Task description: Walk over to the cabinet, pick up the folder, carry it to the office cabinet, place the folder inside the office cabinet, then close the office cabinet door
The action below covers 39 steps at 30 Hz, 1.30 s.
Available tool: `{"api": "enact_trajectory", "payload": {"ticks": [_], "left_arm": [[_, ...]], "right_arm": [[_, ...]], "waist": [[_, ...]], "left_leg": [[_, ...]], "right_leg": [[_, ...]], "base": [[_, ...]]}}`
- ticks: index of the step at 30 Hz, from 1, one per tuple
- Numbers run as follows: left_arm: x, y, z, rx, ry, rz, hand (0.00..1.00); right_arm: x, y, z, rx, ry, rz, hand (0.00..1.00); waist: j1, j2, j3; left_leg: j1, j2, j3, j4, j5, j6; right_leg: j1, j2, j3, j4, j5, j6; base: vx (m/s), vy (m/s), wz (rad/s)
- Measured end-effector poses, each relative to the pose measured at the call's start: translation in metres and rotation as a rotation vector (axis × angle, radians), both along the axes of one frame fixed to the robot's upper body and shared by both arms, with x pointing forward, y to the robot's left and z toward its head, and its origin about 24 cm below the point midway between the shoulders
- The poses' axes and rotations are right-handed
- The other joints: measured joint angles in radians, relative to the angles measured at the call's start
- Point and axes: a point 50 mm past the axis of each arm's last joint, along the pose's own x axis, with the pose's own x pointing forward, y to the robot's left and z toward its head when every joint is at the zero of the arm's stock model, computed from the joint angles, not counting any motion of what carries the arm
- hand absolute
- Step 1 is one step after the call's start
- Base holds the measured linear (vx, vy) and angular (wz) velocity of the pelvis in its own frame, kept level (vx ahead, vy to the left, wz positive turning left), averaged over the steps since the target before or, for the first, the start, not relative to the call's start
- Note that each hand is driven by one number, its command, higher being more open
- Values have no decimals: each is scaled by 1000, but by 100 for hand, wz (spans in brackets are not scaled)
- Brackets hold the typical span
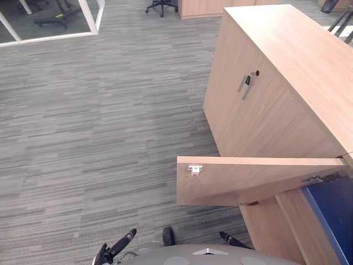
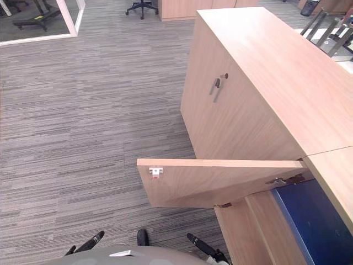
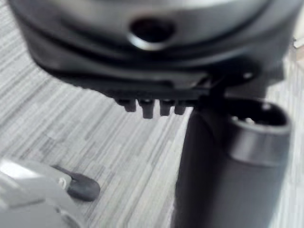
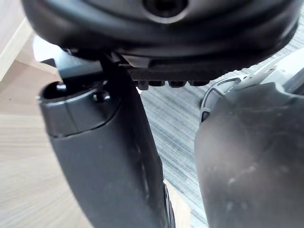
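A grey striped carpet (image 1: 99,121) covers the floor, with a white-framed glass partition (image 1: 91,16) at the far left. The left hand (image 1: 118,245) hangs low near the robot, fingers straight and empty. Next comes a light wooden cabinet door (image 1: 259,179), swung wide open, with a small white latch (image 1: 194,169) on its inner face. Behind it stands the light wooden office cabinet (image 1: 287,61), whose other door is closed and bears a metal handle (image 1: 245,84). The right hand (image 2: 199,245) hangs empty beside the opening, fingers straight. The flat blue folder (image 1: 333,212) lies inside the cabinet.
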Motion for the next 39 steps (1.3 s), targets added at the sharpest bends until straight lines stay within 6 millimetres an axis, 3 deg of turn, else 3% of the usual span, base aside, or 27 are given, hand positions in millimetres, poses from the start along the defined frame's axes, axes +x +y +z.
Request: {"api": "enact_trajectory", "payload": {"ticks": [5, 15, 20, 24, 34, 36, 39], "left_arm": [[3, -1, 0, -3, -4, -14, 100], [9, -5, -2, -18, 6, -105, 100], [4, -4, -3, -22, 14, -95, 100], [-2, 2, -3, -14, 32, -67, 100], [5, 6, 0, 10, 2, -56, 100], [12, 6, 1, 20, -10, -61, 100], [16, 3, 1, 21, -17, -72, 100]], "right_arm": [[1, -1, 0, 0, -5, -22, 100], [10, -12, 3, -30, -36, -100, 100], [3, -11, 2, -21, -25, -134, 100], [12, 2, 1, 12, -40, -128, 100], [23, 9, 2, 22, -66, -97, 100], [31, 7, 3, 16, -83, -82, 100], [31, -1, 4, -8, -85, -84, 100]], "waist": [[-12, 2, 2], [-32, 43, 30], [-17, 31, 22], [-1, -12, 7], [13, -27, 39], [24, -26, 81], [28, -14, 88]], "left_leg": [[8, 18, 36, 0, -7, -11], [-40, 63, 111, -1, -24, -13], [-43, 62, 111, 0, -29, -16], [-68, 55, 144, 5, -7, -7], [-28, 89, 45, 26, 27, -41], [-53, 104, 28, 116, -10, -54], [-102, 111, -6, 191, -29, -62]], "right_leg": [[-11, 10, 34, 0, 7, -10], [-132, 30, 222, 60, 53, -54], [-147, 36, 279, 67, 54, -50], [-133, 57, 286, -62, 57, -38], [-28, 100, 247, -80, 37, -38], [-24, 97, 249, -49, 20, -45], [-64, 79, 249, 15, -21, -49]], "base": [[9, -33, -24], [-37, 13, -29], [33, -8, 0], [52, -88, -20], [-28, -105, 27], [-107, -59, 19], [-120, -23, 6]]}}
